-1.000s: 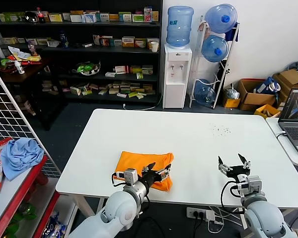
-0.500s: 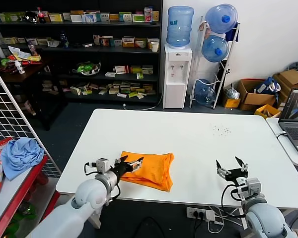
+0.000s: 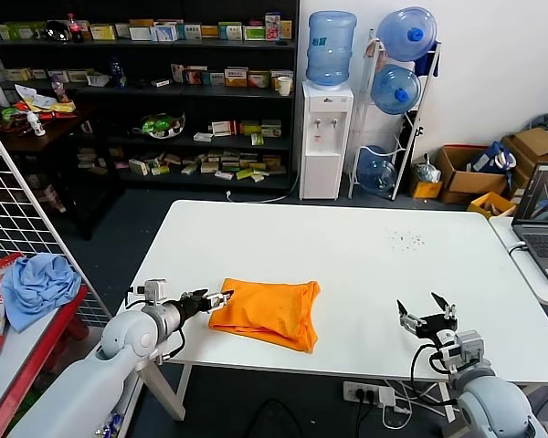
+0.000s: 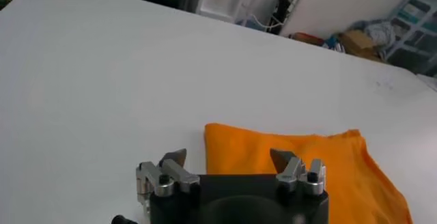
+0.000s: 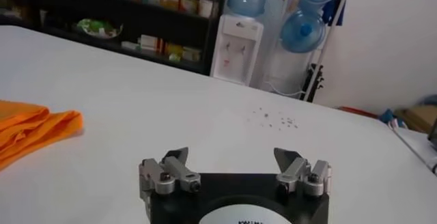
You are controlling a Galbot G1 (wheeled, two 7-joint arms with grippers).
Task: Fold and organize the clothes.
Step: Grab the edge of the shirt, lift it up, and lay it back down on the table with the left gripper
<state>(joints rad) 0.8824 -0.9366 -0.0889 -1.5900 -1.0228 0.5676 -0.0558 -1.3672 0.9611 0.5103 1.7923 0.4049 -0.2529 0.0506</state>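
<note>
The bright orange T-shirt (image 3: 269,311) lies folded into a compact rectangle near the front edge of the white table (image 3: 347,255). My left gripper (image 3: 210,299) is open and empty, just left of the shirt's left edge, low over the table. In the left wrist view the shirt (image 4: 307,171) lies just beyond my open left gripper (image 4: 229,158). My right gripper (image 3: 425,310) is open and empty near the table's front right edge, well right of the shirt. In the right wrist view my right gripper (image 5: 233,157) is open over bare table, and the shirt's edge (image 5: 31,130) shows at the side.
A light blue cloth (image 3: 38,285) lies on a red rack beside a wire grid at the left. A laptop (image 3: 543,219) sits on a side table at the right. Shelves, a water dispenser (image 3: 327,137) and cardboard boxes stand beyond the table.
My left gripper has drawn back leftward off the folded shirt to just past its left edge. The shirt stays flat. My right gripper has sunk slightly toward the front edge.
</note>
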